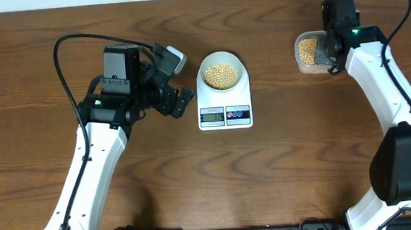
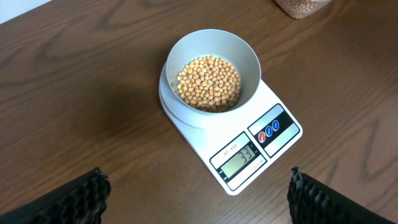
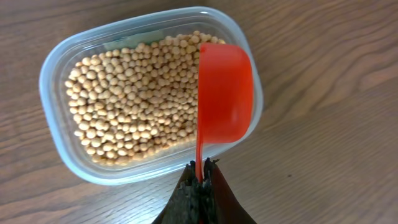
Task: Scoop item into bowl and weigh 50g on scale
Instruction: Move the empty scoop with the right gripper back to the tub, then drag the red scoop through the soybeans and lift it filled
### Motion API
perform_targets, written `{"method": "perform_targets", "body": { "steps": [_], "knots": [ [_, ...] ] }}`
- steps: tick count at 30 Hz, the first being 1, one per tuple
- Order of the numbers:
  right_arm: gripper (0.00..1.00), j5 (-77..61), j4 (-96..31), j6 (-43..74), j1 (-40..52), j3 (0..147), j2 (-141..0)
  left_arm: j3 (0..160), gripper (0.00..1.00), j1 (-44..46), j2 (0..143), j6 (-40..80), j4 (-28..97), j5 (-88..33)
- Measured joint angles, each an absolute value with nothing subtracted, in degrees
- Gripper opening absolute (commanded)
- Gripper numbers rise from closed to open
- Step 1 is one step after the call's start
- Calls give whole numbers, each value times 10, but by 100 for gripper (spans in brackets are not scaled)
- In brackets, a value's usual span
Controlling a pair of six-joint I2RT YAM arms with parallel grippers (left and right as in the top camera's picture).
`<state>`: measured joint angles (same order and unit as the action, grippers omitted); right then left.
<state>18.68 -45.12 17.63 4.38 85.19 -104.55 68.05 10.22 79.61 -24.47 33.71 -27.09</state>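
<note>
At the middle of the overhead view, slightly above centre, the scale (image 1: 224,103) sits on the wooden table (image 1: 282,175) with its display and buttons facing the lower edge of the frame. The bowl (image 1: 202,73) stands on the upper part of the scale, and a shallow layer of beans (image 1: 222,75) covers its bottom. In the left wrist view the display reads 33.

Left of the scale, the left gripper (image 1: 180,80) points toward it. Its jaws are spread wide, with one finger toward the top of the frame and the other lower down, and they have hold of nothing. In the left wrist view the two dark fingertips (image 2: 81,196) sit in the bottom corners, well apart from the scale and the bowl.

In the upper right of the overhead view, a clear plastic tub (image 1: 298,52) rests on the table, holding a thick bed of beans. The right gripper (image 3: 200,171) hangs at the tub's right side. Its jaws are pressed together on the thin handle of a red scoop (image 3: 224,93). In the right wrist view the cup of the scoop lies over the right end of the tub, above the beans there. Whether it touches them cannot be told.
</note>
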Motion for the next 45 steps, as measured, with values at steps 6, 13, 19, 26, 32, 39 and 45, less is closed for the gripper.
{"method": "perform_targets", "body": {
  "steps": [6, 13, 19, 26, 32, 39, 45],
  "knots": [
    [1, 162, -451, 181, 44, 852, -1046, 681, 94, 102, 796, -245, 337, -271],
    [1, 160, -447, 185, 44, 852, -1053, 681, 94, 102, 796, -245, 337, -271],
    [1, 159, -434, 185, 44, 852, -1096, 681, 94, 102, 796, -245, 337, -271],
    [1, 149, -420, 185, 44, 852, -1107, 681, 94, 102, 796, -245, 337, -271],
    [1, 90, -408, 184, 30, 852, -1107, 681, 94, 102, 796, -245, 337, -271],
    [1, -12, -404, 168, -5, 852, -1107, 681, 94, 102, 796, -245, 337, -271],
    [1, -113, -404, 139, -46, 852, -1107, 681, 94, 102, 796, -245, 337, -271]
  ]
}}
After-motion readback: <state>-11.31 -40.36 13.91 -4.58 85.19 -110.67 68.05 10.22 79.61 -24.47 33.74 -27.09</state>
